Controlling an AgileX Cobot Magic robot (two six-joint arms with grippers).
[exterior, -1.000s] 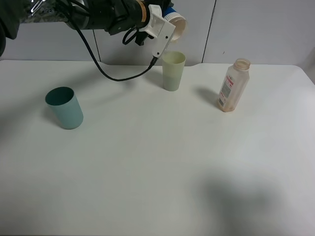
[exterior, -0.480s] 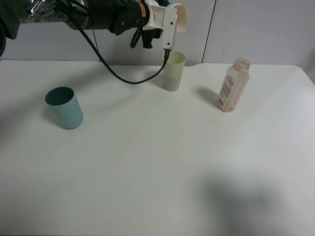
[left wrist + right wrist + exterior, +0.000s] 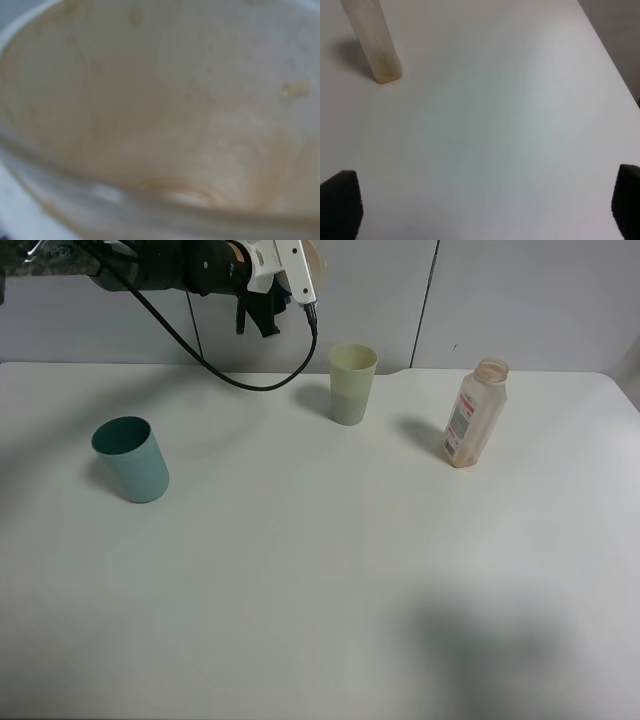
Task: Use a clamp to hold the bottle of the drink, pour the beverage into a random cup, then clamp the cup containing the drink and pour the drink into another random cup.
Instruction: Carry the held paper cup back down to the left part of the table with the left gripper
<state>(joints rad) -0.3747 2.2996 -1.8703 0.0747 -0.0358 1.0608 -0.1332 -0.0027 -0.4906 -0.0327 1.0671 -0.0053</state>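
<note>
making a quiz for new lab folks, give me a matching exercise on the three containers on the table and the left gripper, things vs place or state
Things:
1. teal cup
2. pale green tumbler
3. bottle
4. left gripper

Place or state:
A. raised above the table's far edge, shut on the cup with tan residue inside
B. upright at the right, uncapped
C. upright near the far edge, in the middle
D. alone at the left

Pairs: 1-D, 2-C, 3-B, 4-A

White table [image 3: 320, 570]; grey panelled wall [image 3: 520, 300] behind; soft, perhaps overhead, light.
</note>
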